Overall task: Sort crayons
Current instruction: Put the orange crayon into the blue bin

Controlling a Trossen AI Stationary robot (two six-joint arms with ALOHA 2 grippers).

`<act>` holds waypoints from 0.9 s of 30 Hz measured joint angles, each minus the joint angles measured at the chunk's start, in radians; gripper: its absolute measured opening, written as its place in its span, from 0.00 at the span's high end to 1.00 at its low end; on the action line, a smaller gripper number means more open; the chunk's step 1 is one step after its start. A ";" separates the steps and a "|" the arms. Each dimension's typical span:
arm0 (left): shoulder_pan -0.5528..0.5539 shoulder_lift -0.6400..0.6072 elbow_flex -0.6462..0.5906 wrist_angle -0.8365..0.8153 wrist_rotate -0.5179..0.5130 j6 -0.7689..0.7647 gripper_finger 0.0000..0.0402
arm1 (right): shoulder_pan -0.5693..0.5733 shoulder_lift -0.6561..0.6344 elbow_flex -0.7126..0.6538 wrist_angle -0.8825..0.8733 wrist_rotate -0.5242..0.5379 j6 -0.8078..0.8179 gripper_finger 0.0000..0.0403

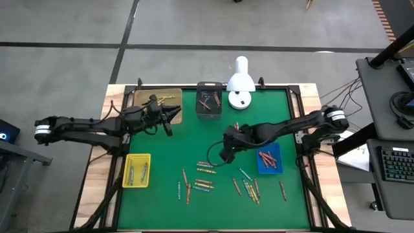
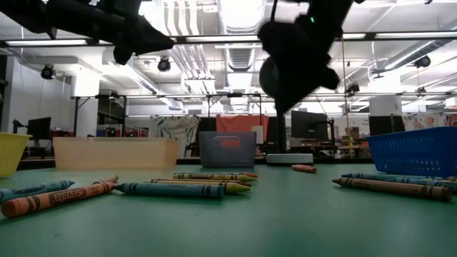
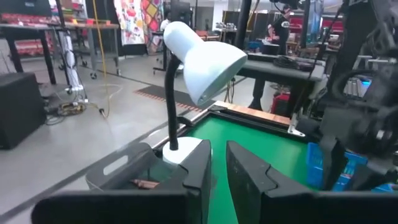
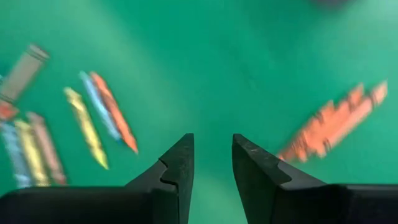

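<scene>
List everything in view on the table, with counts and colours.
Loose crayons: about 17, exact count unclear, mixed orange, yellow, blue, brown; scattered on the mat's near half.
Yellow tray: one, near-left, a few crayons inside.
Blue tray: one, right side, orange-red crayons inside.
Dark grey tray: one, far centre, a few crayons inside.
Tan tray: one, far-left, partly hidden by the arm, a couple of yellow crayons visible inside.
Desk lamp: one, white, far edge beside the dark grey tray.
Green mat: one, covering the table.
Left end effector: dark, above the tan tray, fingers nearly together, nothing visibly held.
Right end effector: dark, mid-table above the loose crayons, fingers apart, empty.
</scene>
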 joint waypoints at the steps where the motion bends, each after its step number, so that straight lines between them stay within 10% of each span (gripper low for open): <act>1: 0.000 0.002 -0.001 0.002 -0.006 0.006 0.92 | -0.005 0.013 0.001 -0.030 -0.012 0.011 0.76; 27: 0.001 0.052 0.008 0.025 -0.026 0.112 0.92 | -0.075 0.259 0.023 -0.173 -0.061 0.225 0.71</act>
